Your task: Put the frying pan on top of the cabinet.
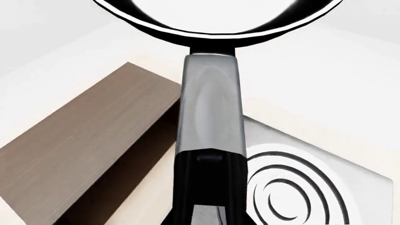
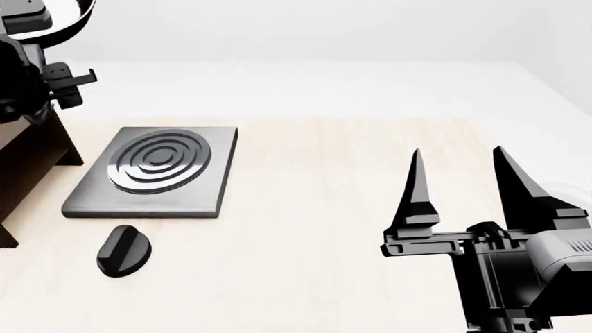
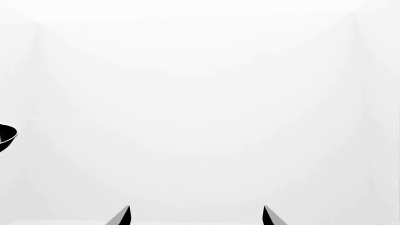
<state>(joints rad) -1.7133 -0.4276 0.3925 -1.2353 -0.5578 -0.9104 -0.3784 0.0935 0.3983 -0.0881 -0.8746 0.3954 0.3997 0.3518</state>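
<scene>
Presently the worktop carries the cabinet, dark brown with a flat top, at its left edge, and just beside it the grey hotplate with a black knob in front. The frying pan hangs in the air above cabinet and hotplate, carried by its long handle so the bowl can be swung over the cabinet top; black rim, glossy pale inside. The left tool evidently pinches that handle, though its tips are out of sight. The right tool idles spread and empty, well apart.
</scene>
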